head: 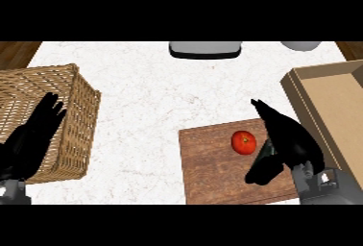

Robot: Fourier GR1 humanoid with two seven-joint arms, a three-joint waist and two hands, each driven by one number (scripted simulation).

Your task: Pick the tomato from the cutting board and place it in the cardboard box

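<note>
A red tomato (244, 142) lies on the brown wooden cutting board (212, 168) at the lower middle of the view. My right hand (287, 139) hovers just right of the tomato, fingers straight and open, thumb pointing down toward the board, not touching the tomato. The cardboard box (333, 105) stands open at the right edge, beside the board. My left hand (32, 139) rests open at the left, fingers up, over the wicker basket.
A wicker basket (71, 96) takes up the left side of the white counter (156, 91). A grey appliance (205, 49) and a pale bowl (301, 45) sit at the far edge. Wood floor shows at the top corners.
</note>
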